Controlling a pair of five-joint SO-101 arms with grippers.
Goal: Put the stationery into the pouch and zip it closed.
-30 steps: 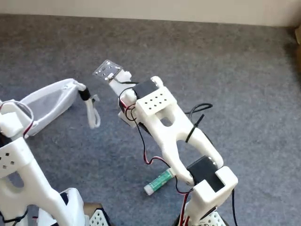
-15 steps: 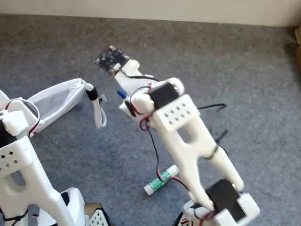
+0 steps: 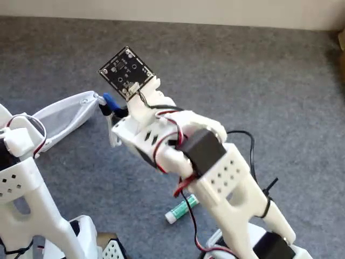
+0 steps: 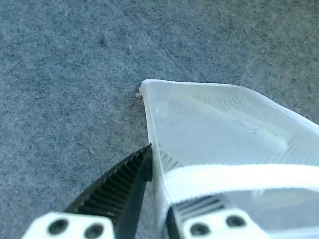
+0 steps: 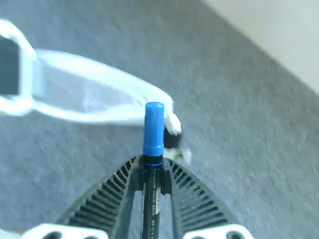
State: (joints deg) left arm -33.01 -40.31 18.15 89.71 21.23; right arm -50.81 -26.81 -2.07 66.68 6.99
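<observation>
Right tool (image 5: 153, 163) clamps pen (image 5: 153, 129) (blue-capped) just beside pouch (image 5: 94, 102).

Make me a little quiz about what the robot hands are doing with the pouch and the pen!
1. True or false: the right hand holds the blue-capped black marker.
2. What does the left hand grip? A) the white mesh pouch B) a red ruler C) nothing
3. Fill in: the green-and-white tube lies on the grey ____.
Key: 1 true; 2 A; 3 carpet.
</observation>
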